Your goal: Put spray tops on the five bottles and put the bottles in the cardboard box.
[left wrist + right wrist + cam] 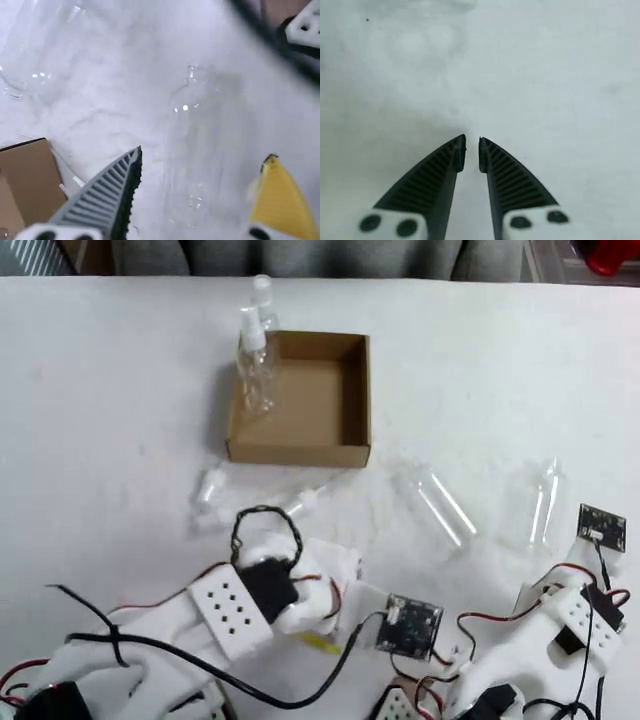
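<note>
My left gripper [204, 154] is open, with a grey finger and a yellow one on either side of a clear capless bottle [197, 165] lying on the white table. In the high view the left arm [240, 610] is low at the front. Two capless bottles [440, 505] [543, 502] lie right of the cardboard box [352, 390]. A bottle with a spray top [255, 365] stands at the box's left wall, and another bottle [262, 295] stands behind it. Loose spray tops [210, 490] [305, 502] lie in front of the box. My right gripper [472, 147] is shut over bare table.
The right arm [575, 625] sits at the front right corner, close to the left arm's camera board [410, 625] and loose cables. A box corner [25, 180] and a second clear bottle [30, 55] appear in the left wrist view. The table's far edge runs behind the box.
</note>
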`<state>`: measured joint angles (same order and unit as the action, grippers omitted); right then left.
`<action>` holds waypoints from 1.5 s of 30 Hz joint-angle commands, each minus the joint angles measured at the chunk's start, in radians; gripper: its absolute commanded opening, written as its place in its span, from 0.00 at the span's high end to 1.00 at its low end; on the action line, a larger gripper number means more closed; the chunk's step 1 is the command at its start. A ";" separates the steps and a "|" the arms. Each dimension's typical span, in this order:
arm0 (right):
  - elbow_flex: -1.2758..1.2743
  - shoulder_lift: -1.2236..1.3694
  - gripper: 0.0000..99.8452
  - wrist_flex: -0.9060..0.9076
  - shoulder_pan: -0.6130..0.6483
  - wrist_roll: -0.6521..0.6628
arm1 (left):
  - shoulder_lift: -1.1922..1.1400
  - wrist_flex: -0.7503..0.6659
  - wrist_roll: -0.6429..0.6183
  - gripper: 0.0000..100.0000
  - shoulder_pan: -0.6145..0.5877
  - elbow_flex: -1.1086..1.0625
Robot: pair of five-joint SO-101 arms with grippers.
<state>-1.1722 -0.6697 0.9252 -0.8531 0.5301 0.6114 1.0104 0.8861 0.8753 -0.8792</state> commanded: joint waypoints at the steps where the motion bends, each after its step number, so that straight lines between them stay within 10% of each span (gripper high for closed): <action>1: 0.017 -0.012 0.98 -0.019 -0.013 -0.037 | 0.036 -0.032 -0.051 0.65 -0.051 0.043; 33: 0.193 0.007 0.98 -0.208 -0.348 -0.135 | 0.031 -0.064 -0.037 0.65 -0.116 -0.023; 45: 0.643 0.470 0.98 -0.200 -0.384 -0.063 | 0.028 -0.133 -0.091 0.65 -0.125 -0.028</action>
<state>-0.6951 -0.2816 0.7365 -1.2213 0.4549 0.6114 0.9045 0.8078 0.7603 -0.9129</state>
